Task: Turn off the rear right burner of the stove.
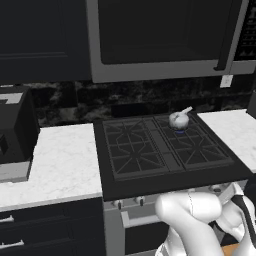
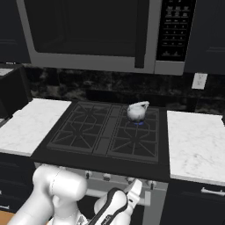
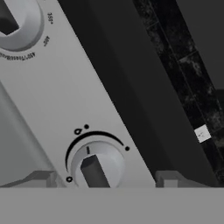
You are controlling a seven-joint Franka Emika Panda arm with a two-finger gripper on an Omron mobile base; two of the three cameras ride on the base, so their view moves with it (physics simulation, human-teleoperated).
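Note:
The stove (image 1: 150,182) (image 2: 101,159) is a black gas range with silver knobs on its front panel. A small blue flame glows on the rear right burner (image 1: 180,131) (image 2: 139,124), under a silver kettle (image 1: 179,119) (image 2: 137,111). My gripper (image 2: 135,188) is up against the right end of the knob panel. In the hand view, a silver knob (image 3: 97,162) with a raised dark grip bar sits between the two fingertips (image 3: 40,178), which stand apart on either side of it. My gripper (image 3: 105,179) is open around this knob. Another knob (image 3: 17,22) lies further along the panel.
A dark microwave (image 1: 160,35) (image 2: 88,30) hangs above the cooktop. White marble counters (image 1: 60,160) (image 2: 197,145) flank the stove. A black appliance (image 1: 15,130) stands on the left counter. Dark drawers (image 1: 45,230) sit below.

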